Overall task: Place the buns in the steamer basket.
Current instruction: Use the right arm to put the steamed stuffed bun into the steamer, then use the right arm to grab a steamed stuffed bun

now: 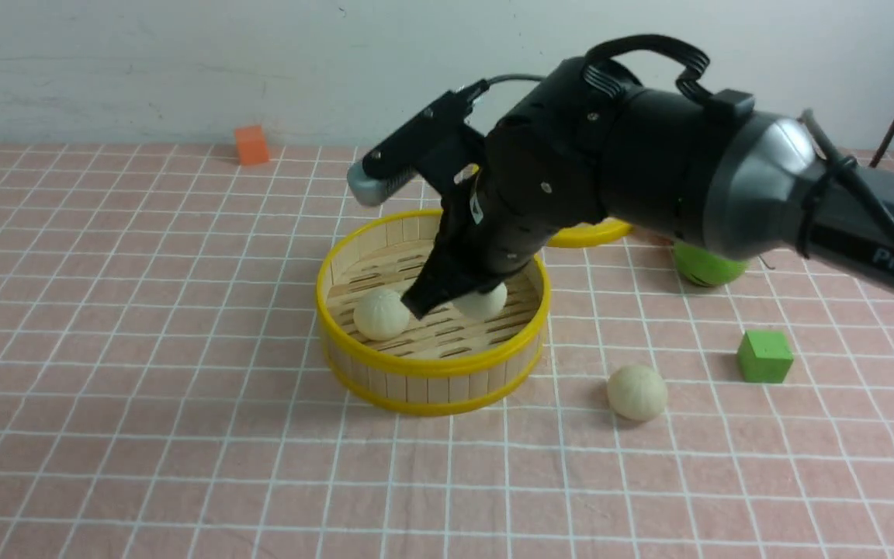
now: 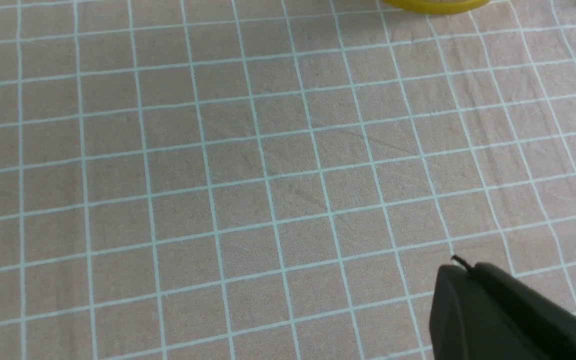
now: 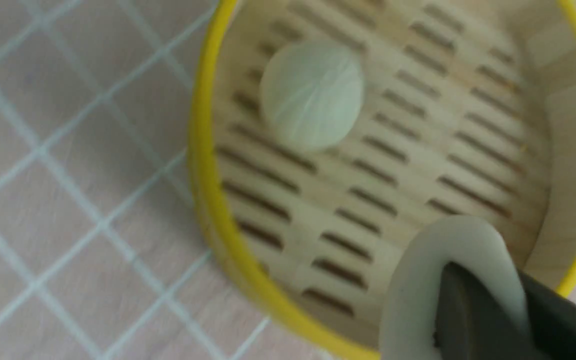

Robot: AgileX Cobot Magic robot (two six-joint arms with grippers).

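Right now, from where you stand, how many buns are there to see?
3. One bun sits inside the steamer basket; another, partly hidden by the right gripper, is in or just over it; the third lies on the table.

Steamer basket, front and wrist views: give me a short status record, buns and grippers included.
steamer basket: upright on the table, slatted floor visible
bun 1: on the basket floor, left side
bun 2: within the rim's outline, at the right gripper; whether gripped or resting, cannot tell
bun 3: on the table, right of the basket
green block: beyond bun 3, further right
left gripper: shut, away from the buns
remaining: bun 3 into basket
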